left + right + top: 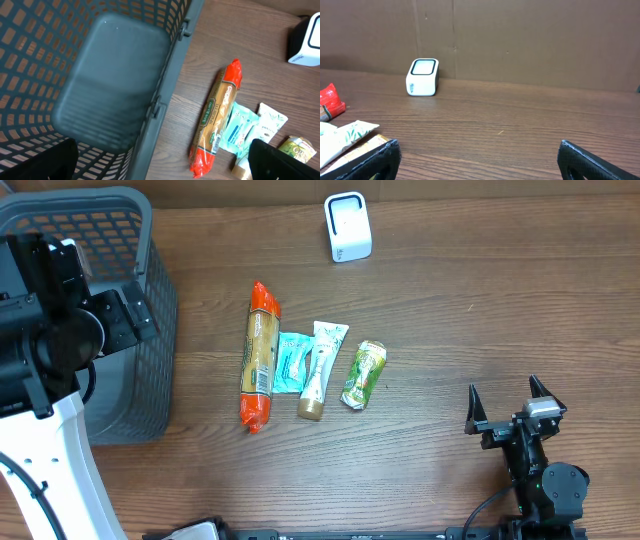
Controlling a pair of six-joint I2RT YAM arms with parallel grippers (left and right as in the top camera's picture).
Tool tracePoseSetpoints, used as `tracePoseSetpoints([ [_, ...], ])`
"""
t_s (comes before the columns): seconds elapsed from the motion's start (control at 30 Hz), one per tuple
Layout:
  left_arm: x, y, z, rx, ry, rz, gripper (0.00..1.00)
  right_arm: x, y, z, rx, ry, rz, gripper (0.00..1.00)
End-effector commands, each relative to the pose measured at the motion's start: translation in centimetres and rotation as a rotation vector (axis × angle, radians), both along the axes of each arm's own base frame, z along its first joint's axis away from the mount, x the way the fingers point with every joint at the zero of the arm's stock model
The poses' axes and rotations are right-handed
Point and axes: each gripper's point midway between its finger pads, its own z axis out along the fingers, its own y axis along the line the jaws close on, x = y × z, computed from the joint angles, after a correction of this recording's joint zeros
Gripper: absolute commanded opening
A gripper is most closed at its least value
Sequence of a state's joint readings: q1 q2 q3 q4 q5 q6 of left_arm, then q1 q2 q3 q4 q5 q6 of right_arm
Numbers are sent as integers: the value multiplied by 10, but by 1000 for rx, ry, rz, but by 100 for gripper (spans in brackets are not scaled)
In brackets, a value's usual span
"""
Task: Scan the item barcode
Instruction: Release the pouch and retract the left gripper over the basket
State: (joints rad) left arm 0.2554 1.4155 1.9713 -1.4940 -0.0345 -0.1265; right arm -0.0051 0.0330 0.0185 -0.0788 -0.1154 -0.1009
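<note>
Both pairs stand wide and empty: left fingers (pixel 280 162) over the grey mesh plastic basket (pixel 150 310) at upper left, right fingers (pixel 592 161) at lower right. The long tan roll with red ends (pixel 259 357) and three small packets (pixel 318 370) lie crowded mid-frame on the brown wooden worktop (pixel 450 300), well apart from the white box scanner (pixel 348 227) at top. A grab could catch two, or cover the barcode.
</note>
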Motion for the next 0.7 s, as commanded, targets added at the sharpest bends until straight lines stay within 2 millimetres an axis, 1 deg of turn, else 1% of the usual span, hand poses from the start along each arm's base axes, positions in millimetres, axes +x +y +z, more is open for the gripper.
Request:
tracePoseSetpoints([
  [0.0,2,1,-4,6,16,-14,100,0,-1,-2,-1,-1,-6,100],
  [0.67,4,-3,-5,-30,7,-8,100,0,-1,-2,-1,-1,-6,100],
])
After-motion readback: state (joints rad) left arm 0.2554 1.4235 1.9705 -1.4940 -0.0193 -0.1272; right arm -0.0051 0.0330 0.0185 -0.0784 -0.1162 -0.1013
